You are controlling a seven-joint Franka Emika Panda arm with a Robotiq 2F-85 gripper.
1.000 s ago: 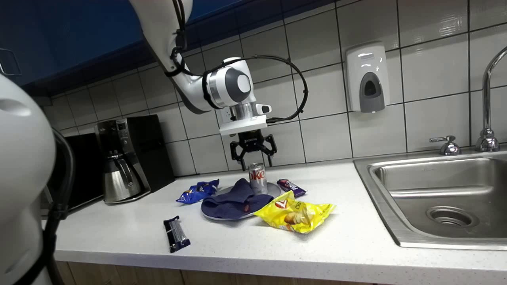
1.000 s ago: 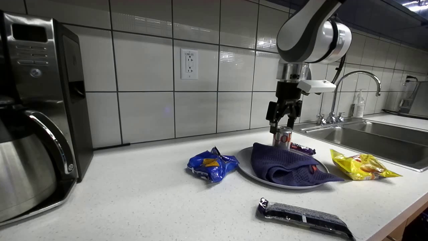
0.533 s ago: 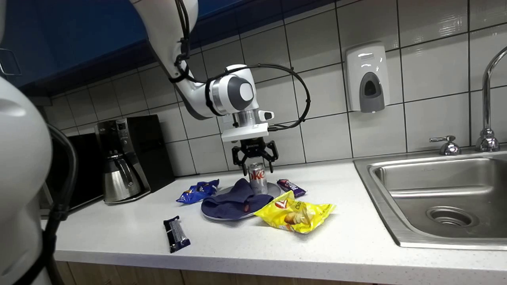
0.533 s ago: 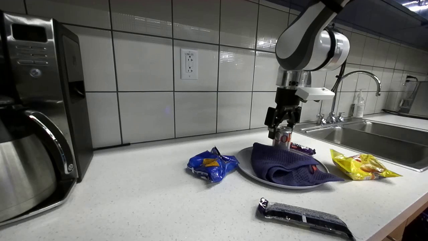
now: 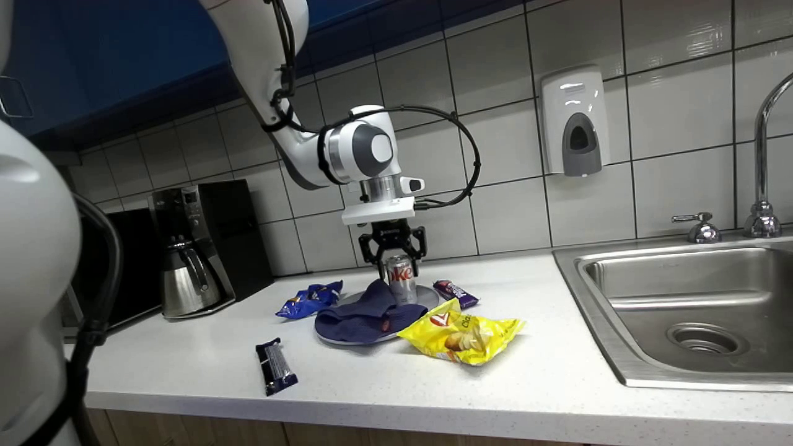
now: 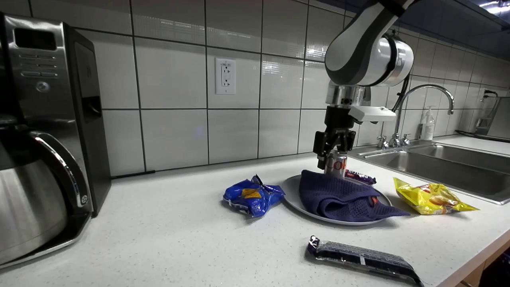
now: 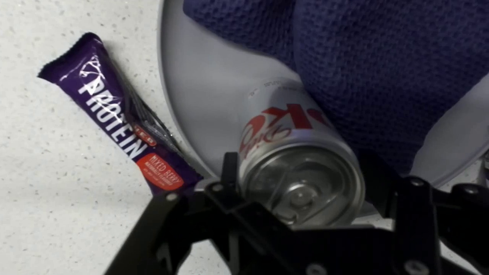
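Pale tiles with dark joints cover the wall (image 6: 171,75) behind a white speckled counter (image 6: 159,223), where a coffee machine (image 5: 229,241) stands toward one side and a steel sink (image 5: 602,322) with a curved faucet (image 5: 762,155) is set in farther along. On this wall are fixed a soap dispenser (image 5: 576,124) and a power outlet (image 6: 226,75). Between the machine and the sink lies a grey plate (image 7: 214,95), and on it the silver Coke can (image 7: 301,183) stands upright, close beside a folded dark blue cloth (image 6: 338,195) which covers a large part of the plate. Over it hangs the black gripper (image 5: 398,274), pointing down, and its two fingers (image 7: 230,168) are placed on opposite sides of the can, around its upper part. They are very near to the metal, but I am not able to tell whether they pinch the can or leave a small gap. Just beside the plate's rim lies a purple protein bar (image 7: 114,114), with the words "MIXED BERRY" printed on it. A yellow snack bag (image 5: 461,334) rests also near the plate, toward the sink, and a crumpled blue bag (image 6: 255,197) is on the side of the coffee machine. Nearer to the counter's front edge, one dark wrapped bar (image 5: 274,365) lies apart from the other things.
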